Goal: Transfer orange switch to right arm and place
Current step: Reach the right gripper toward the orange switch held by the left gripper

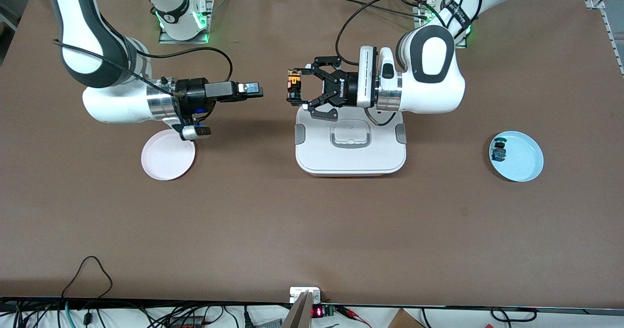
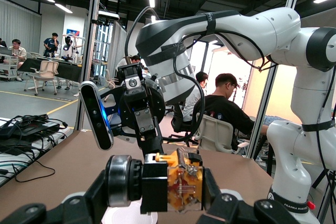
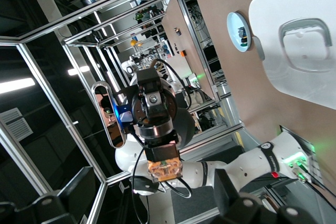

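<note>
My left gripper (image 1: 294, 88) is shut on the orange switch (image 1: 294, 84) and holds it in the air, just off the white box's corner toward the right arm's end. In the left wrist view the switch (image 2: 174, 184) sits clamped between the two fingers (image 2: 239, 208), black body and silver cap on one side, orange block on the other. My right gripper (image 1: 254, 90) is level with the switch, a short gap away, pointing at it. In the right wrist view its fingers (image 3: 234, 196) stand wide apart and empty, with the switch (image 3: 164, 168) farther off between them.
A white lidded box (image 1: 351, 145) lies under the left wrist. A pink plate (image 1: 167, 155) lies below the right wrist. A light blue plate (image 1: 524, 160) toward the left arm's end holds a blue-teal switch (image 1: 498, 150).
</note>
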Tool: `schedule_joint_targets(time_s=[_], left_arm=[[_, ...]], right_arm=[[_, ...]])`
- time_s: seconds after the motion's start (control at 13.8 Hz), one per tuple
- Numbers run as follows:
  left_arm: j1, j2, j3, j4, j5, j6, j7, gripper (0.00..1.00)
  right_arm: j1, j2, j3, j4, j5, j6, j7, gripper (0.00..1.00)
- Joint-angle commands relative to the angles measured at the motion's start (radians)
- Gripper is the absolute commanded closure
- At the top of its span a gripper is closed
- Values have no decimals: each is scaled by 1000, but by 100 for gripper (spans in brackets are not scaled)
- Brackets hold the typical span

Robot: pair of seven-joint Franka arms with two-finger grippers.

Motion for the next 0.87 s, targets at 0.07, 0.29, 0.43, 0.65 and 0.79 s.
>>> schedule_joint_targets(time_s=[0.07,0.29,0.43,0.65,0.79], left_arm=[[6,-4,-10,-7,-50,5,44,98],[3,-4,-9,-7,-50,7,46,97],[3,-2,-10,-7,-50,7,58,97],[3,-2,-10,-5,-50,7,58,97],[3,-2,-10,-5,-50,7,60,97]], right_arm=[[73,5,-5,-10,71,46,-17,0],[104,20,-5,-7,107,50,-19,1],[107,26,-5,-7,124,50,-24,2],[119,28,-5,-3,163,50,-22,5],[125,28,-5,-3,164,50,-22,6]])
